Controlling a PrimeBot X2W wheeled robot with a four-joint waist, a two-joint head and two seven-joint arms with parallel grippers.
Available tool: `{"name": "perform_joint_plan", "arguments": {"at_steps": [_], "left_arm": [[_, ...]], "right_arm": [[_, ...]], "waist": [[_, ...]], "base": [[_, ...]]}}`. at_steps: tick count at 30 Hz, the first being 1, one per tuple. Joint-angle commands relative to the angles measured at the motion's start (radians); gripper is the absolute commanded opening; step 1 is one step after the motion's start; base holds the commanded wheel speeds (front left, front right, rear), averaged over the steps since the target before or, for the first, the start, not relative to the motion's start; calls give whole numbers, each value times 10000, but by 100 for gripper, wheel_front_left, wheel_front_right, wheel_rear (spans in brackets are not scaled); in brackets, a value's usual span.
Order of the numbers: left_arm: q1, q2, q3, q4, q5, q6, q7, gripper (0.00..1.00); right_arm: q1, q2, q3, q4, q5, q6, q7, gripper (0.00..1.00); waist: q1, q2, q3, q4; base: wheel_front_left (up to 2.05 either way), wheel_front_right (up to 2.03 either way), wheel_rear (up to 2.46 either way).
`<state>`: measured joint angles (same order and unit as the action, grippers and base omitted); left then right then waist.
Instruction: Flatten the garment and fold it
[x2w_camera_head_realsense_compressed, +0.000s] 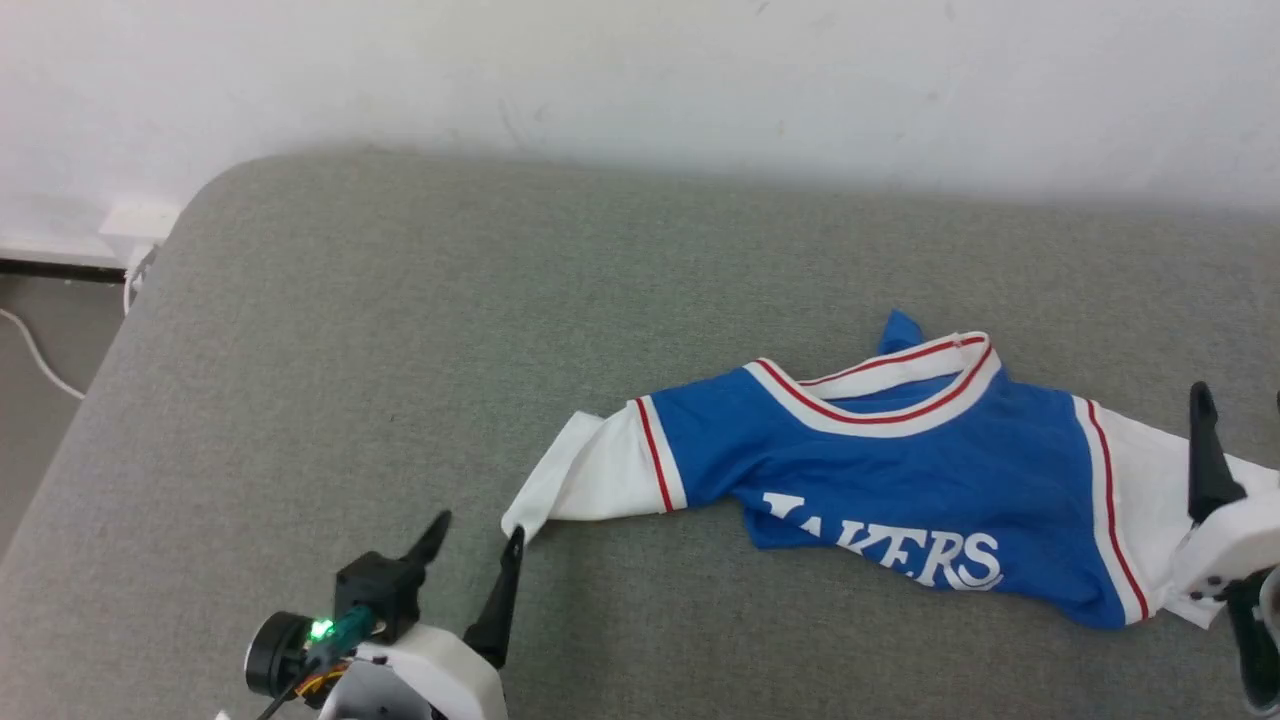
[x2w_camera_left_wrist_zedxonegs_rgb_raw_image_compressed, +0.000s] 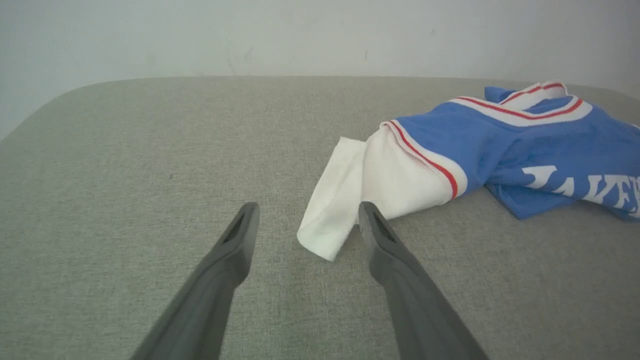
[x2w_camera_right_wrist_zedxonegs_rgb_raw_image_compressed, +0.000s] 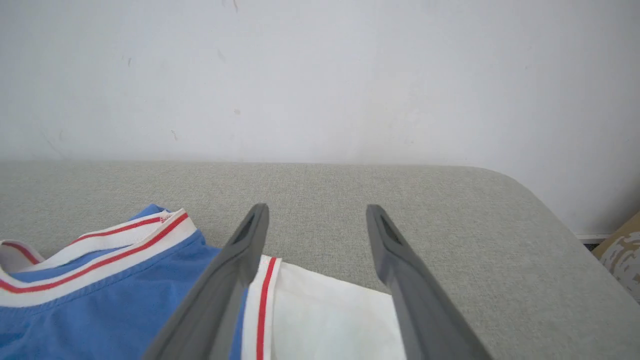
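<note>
The garment (x2w_camera_head_realsense_compressed: 900, 460), a royal-blue T-shirt with white sleeves, red-and-white trim and white lettering, lies crumpled and partly folded over itself on the grey padded surface (x2w_camera_head_realsense_compressed: 400, 350). My left gripper (x2w_camera_head_realsense_compressed: 475, 540) is open at the lower left, just short of the tip of the left white sleeve (x2w_camera_head_realsense_compressed: 590, 480). In the left wrist view that sleeve's tip (x2w_camera_left_wrist_zedxonegs_rgb_raw_image_compressed: 325, 230) lies between the open fingers of the left gripper (x2w_camera_left_wrist_zedxonegs_rgb_raw_image_compressed: 306, 210), not pinched. My right gripper (x2w_camera_head_realsense_compressed: 1240, 405) stands open over the right white sleeve (x2w_camera_head_realsense_compressed: 1150, 480). The right wrist view has the right gripper (x2w_camera_right_wrist_zedxonegs_rgb_raw_image_compressed: 316, 210) open above that sleeve (x2w_camera_right_wrist_zedxonegs_rgb_raw_image_compressed: 325, 320).
A white wall (x2w_camera_head_realsense_compressed: 640, 80) runs along the far side of the surface. The surface's rounded left edge (x2w_camera_head_realsense_compressed: 110, 350) drops to a floor with a white cable (x2w_camera_head_realsense_compressed: 30, 350). A brown box corner (x2w_camera_right_wrist_zedxonegs_rgb_raw_image_compressed: 622, 250) sits past the surface's right end.
</note>
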<state>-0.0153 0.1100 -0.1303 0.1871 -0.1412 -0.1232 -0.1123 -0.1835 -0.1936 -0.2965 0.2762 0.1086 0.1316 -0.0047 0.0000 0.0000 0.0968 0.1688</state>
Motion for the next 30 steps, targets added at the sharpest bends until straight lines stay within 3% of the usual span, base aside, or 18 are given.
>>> {"name": "perform_joint_plan", "arguments": {"at_steps": [1, 5, 10, 15, 24, 25, 26, 27, 30], "left_arm": [[-111, 257, -285, 49, -100, -66, 473, 100], [-392, 823, -1108, 113, -310, -71, 2302, 100], [-927, 1330, -1485, 76, -209, -42, 3550, 100], [-1331, 1556, -1520, 86, 94, 148, 3798, 100], [-1688, 1623, -1652, 417, -47, 99, 3532, 100], [-1712, 1604, -1663, 470, -103, 93, 3523, 76], [-1736, 1587, -1679, 511, -148, 86, 3502, 25], [-1751, 1562, -1689, 541, -210, 80, 3467, 0], [-1730, 1537, -1687, 597, -355, 71, 3394, 0]], "right_arm": [[289, 199, 26, -325, 139, -9, -278, 100], [817, 728, 73, -1089, 306, -9, -696, 100], [1128, 1034, 221, -1493, 364, -9, -628, 100], [1161, 1115, 176, -1539, 319, -9, -557, 100], [1027, 1176, 40, -1481, 227, -9, -494, 100], [1015, 1179, 30, -1472, 218, -9, -494, 100], [1006, 1181, 15, -1457, 210, -9, -496, 100], [1004, 1183, -3, -1442, 201, -9, -496, 100], [1020, 1189, -55, -1365, 154, -9, -486, 100]], "waist": [[0, 0, -42, -205], [0, 0, 54, -455], [0, 0, 280, -740], [0, 0, 482, -893], [0, 0, 773, -1023], [0, 0, 792, -1023], [0, 0, 804, -1014], [0, 0, 808, -997], [0, 0, 763, -924]], "base": [[0, 0, 0], [0, 0, 0], [0, 0, 0], [0, 0, 0], [0, 0, 0], [0, 0, 0], [0, 0, 0], [0, 0, 0], [0, 0, 0]]}}
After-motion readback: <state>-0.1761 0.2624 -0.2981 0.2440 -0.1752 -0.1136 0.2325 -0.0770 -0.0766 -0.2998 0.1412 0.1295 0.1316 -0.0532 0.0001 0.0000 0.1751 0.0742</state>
